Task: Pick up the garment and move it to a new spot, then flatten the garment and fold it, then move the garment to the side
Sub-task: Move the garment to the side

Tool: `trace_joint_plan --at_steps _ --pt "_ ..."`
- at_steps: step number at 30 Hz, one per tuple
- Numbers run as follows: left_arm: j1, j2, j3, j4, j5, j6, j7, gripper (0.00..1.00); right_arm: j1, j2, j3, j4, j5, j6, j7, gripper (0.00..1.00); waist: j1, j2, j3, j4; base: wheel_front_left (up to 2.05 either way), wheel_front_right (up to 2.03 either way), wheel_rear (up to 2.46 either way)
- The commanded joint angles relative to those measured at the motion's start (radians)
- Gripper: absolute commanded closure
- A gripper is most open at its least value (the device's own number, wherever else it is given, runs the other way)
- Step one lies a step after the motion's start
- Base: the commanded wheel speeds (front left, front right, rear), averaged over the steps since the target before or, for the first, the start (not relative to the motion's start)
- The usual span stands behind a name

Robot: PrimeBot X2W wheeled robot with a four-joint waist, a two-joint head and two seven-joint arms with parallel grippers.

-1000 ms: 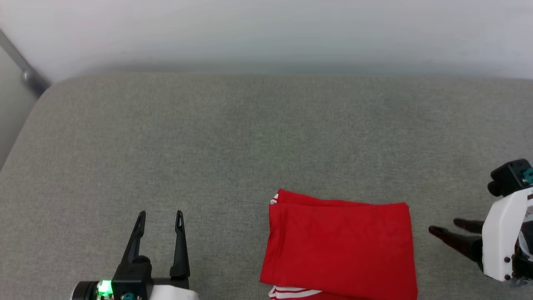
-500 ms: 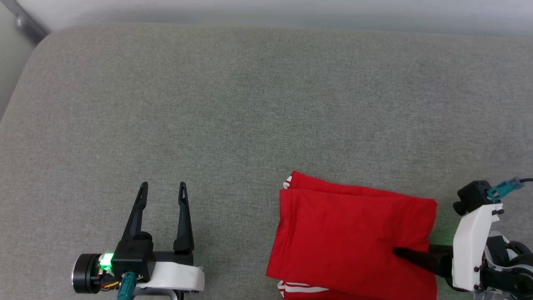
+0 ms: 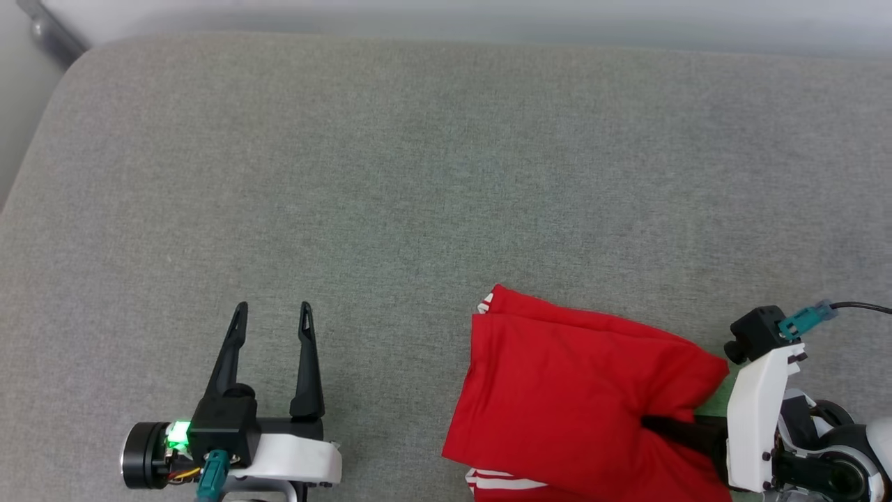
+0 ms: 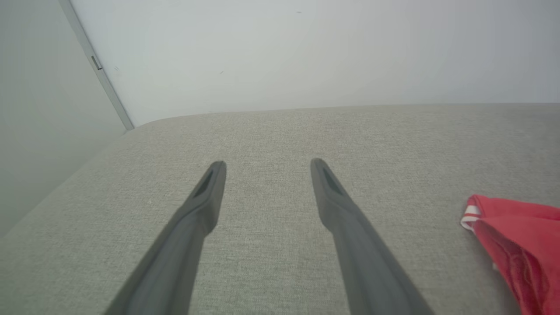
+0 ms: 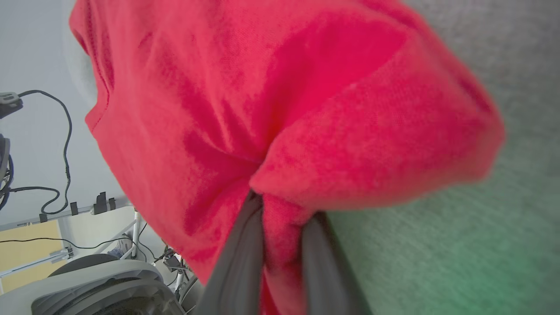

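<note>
At the far left of the head view, a dark bar (image 3: 49,35) slants down the pale wall (image 3: 488,14) beside the rounded corner of a grey fabric surface (image 3: 418,174). Low on the left, the left gripper (image 3: 272,307) sits over the bare grey cloth with its two dark fingers spread wide and nothing between them. The left wrist view shows the same gap between its fingers (image 4: 267,165), with grey weave beneath. To the right of it, well apart, the garment (image 3: 578,390) lies folded into a red block at the lower right of the surface, with striped red-and-white trim showing at its far left corner and along its near edge. Its left corner shows at the right edge of the left wrist view (image 4: 516,236). At the garment's right side the fabric bunches and lifts where the right gripper (image 3: 662,425) reaches in from the right. In the right wrist view its fingers (image 5: 284,210) are pinched close together on a gathered fold of the red cloth (image 5: 262,109), which puckers around them.
</note>
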Motion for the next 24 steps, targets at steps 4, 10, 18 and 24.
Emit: trace_joint_plan --at_steps 4,10,18,24 --pt "0.027 -0.001 0.012 -0.001 0.007 0.004 -0.002 0.0 -0.034 -0.04 0.034 -0.02 0.02 -0.002 -0.026 1.0 0.0 0.0 -0.051 -0.036 0.0 0.0 0.0" --pt "0.066 0.001 0.034 -0.015 0.01 0.008 -0.002 0.0 -0.093 -0.116 0.073 -0.086 0.011 -0.001 -0.027 1.0 0.0 0.0 -0.089 -0.124 0.0 0.0 0.0" --pt "0.07 0.029 0.075 -0.054 0.021 0.011 -0.002 0.0 -0.216 -0.253 0.109 -0.137 -0.048 -0.001 -0.016 1.0 0.0 0.0 -0.026 -0.304 0.0 0.0 0.0" --pt "0.02 0.069 0.099 -0.083 0.031 0.005 -0.002 0.0 -0.324 -0.348 0.099 -0.062 -0.117 -0.001 -0.052 1.0 0.0 0.0 0.068 -0.392 0.0 0.0 0.0"
